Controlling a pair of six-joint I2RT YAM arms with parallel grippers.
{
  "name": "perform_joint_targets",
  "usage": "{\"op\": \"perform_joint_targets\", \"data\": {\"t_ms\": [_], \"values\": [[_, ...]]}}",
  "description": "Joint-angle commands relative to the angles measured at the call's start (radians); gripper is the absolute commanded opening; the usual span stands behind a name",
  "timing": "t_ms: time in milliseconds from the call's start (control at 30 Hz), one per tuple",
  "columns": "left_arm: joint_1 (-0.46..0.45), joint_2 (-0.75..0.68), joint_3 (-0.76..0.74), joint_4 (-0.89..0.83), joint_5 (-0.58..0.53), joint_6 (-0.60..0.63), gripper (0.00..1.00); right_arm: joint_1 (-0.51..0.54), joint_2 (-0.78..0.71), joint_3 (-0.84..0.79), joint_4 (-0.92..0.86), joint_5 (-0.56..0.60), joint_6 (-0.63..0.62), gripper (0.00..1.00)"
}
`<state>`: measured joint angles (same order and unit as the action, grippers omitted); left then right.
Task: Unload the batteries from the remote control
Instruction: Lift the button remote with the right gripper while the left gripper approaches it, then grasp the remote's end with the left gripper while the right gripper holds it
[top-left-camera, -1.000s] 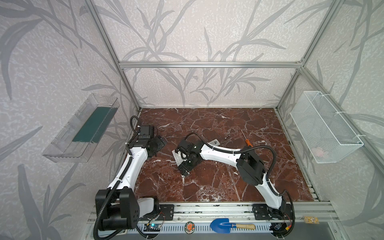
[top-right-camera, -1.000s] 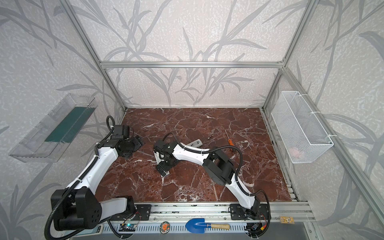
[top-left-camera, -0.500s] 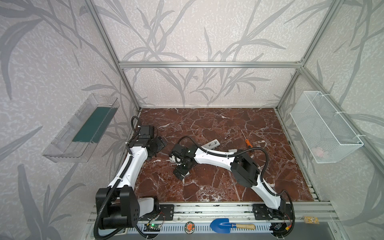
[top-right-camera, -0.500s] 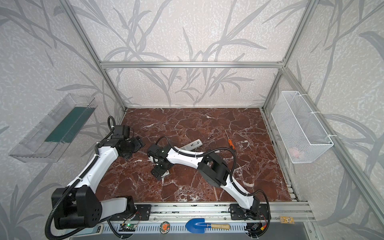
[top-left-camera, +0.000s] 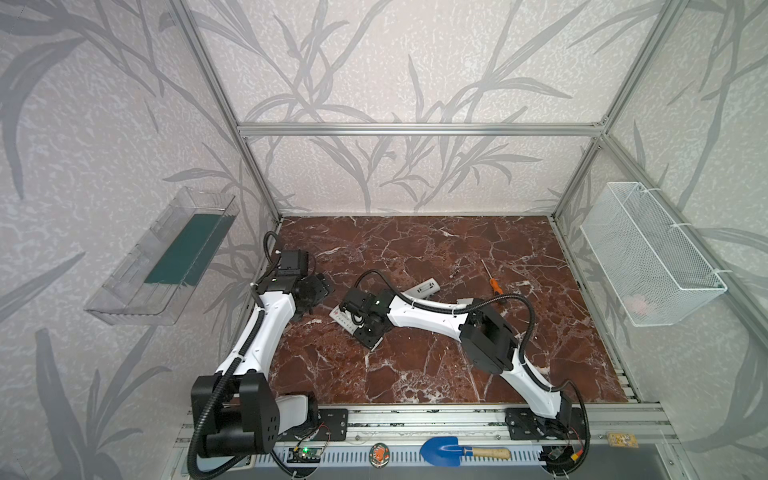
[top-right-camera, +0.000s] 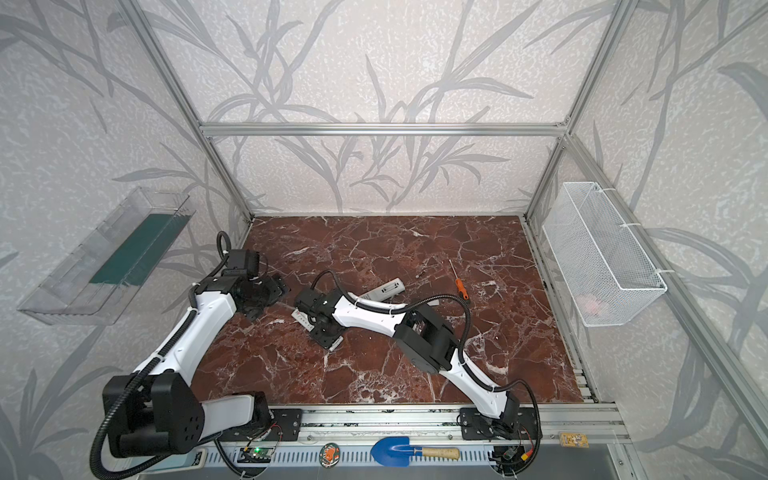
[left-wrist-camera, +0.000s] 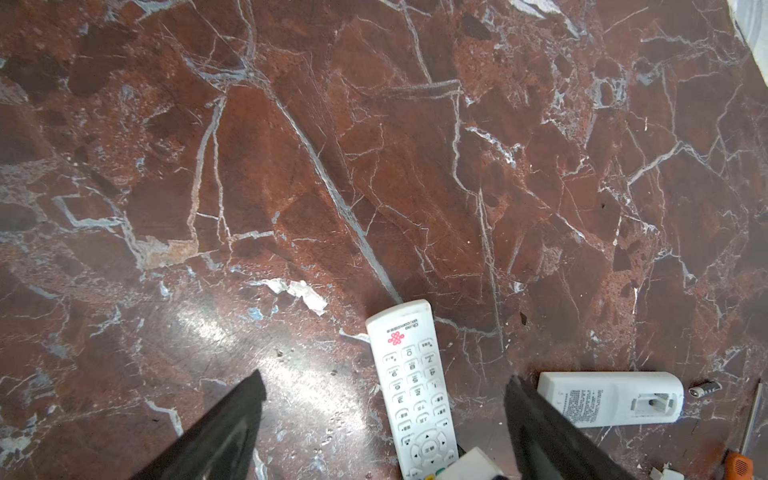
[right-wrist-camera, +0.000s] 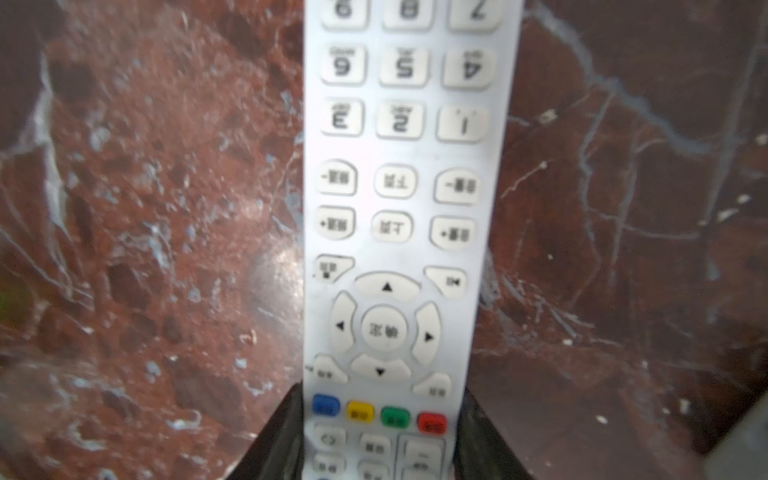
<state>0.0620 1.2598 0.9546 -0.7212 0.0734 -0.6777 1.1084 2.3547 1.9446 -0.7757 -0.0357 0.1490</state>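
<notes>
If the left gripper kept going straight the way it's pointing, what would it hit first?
Most likely the white push-button remote control, which shows keypad-up in line between the fingers of the open left gripper. Past it only red marble tabletop shows. Height above the remote is unclear.

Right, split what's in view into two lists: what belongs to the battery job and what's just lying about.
For the job: keypad-up remote in the right end effector; face-down remote; loose battery.
Lying about: orange screwdriver; blue shovel; wire basket; clear tray.
</notes>
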Motion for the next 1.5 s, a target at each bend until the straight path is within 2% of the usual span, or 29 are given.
{"op": "perform_joint_targets", "data": {"t_ms": [0, 133, 267, 433, 633, 800, 933, 1100, 1200, 1467], "values": [[0.009, -0.031, -0.003, 0.000, 0.013, 0.015, 0.93, 0.003, -0.076, -0.056, -0.013, 0.051, -0.027, 0.35], [0.008, -0.035, 0.005, 0.043, 0.088, 0.060, 0.99, 0.002, -0.175, -0.130, 0.021, 0.128, -0.054, 0.28], [0.008, -0.028, 0.013, 0.089, 0.170, 0.076, 0.99, -0.003, -0.296, -0.234, 0.058, 0.213, -0.082, 0.24], [0.007, 0.005, 0.020, 0.207, 0.405, 0.062, 0.99, -0.019, -0.486, -0.441, 0.138, 0.338, -0.158, 0.21], [-0.014, 0.123, 0.049, 0.343, 0.730, 0.038, 0.99, -0.153, -0.750, -0.685, 0.220, 0.286, -0.166, 0.19], [-0.114, 0.222, 0.118, 0.409, 0.911, 0.043, 0.98, -0.214, -0.893, -0.769, 0.239, 0.223, -0.220, 0.17], [-0.217, 0.303, 0.225, 0.288, 0.956, 0.158, 0.96, -0.223, -0.946, -0.785, 0.230, 0.188, -0.252, 0.13], [-0.271, 0.331, 0.259, 0.366, 1.011, 0.118, 0.93, -0.223, -0.959, -0.780, 0.233, 0.151, -0.251, 0.12], [-0.289, 0.347, 0.285, 0.339, 1.028, 0.141, 0.89, -0.223, -0.960, -0.774, 0.237, 0.149, -0.247, 0.12], [-0.297, 0.360, 0.273, 0.314, 1.102, 0.177, 0.64, -0.223, -0.947, -0.764, 0.243, 0.136, -0.256, 0.11]]}}
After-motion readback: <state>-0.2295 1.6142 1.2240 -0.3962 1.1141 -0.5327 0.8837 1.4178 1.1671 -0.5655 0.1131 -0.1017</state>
